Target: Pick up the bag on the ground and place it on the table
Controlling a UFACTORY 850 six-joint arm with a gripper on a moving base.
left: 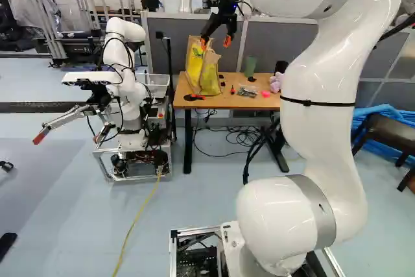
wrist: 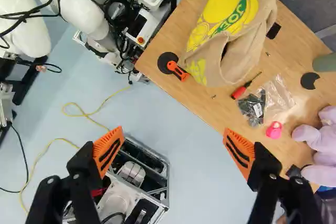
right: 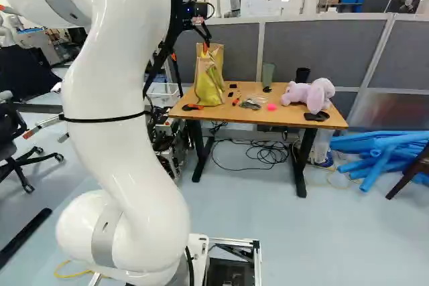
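Observation:
In the left base view my black gripper (left: 218, 38) hangs in front of and above the bag (left: 210, 74), which stands on the wooden table (left: 227, 100) at its left end. The wrist view shows the gripper (wrist: 173, 149) wide open, its orange-padded fingers apart with nothing between them. Ahead of it, the tan and yellow bag (wrist: 231, 24) rests on the tabletop (wrist: 199, 103), clear of both fingers. The right base view has the bag (right: 209, 77) on the table too, close behind the gripper.
Another robot (left: 123, 76) stands left of the table. On the tabletop are a red screwdriver (wrist: 240, 91), a plastic packet (wrist: 257, 107), a pink object (wrist: 274, 130), an orange-handled tool (wrist: 176, 69) and a purple plush toy (right: 310, 93). Grey partitions (right: 322, 48) stand behind.

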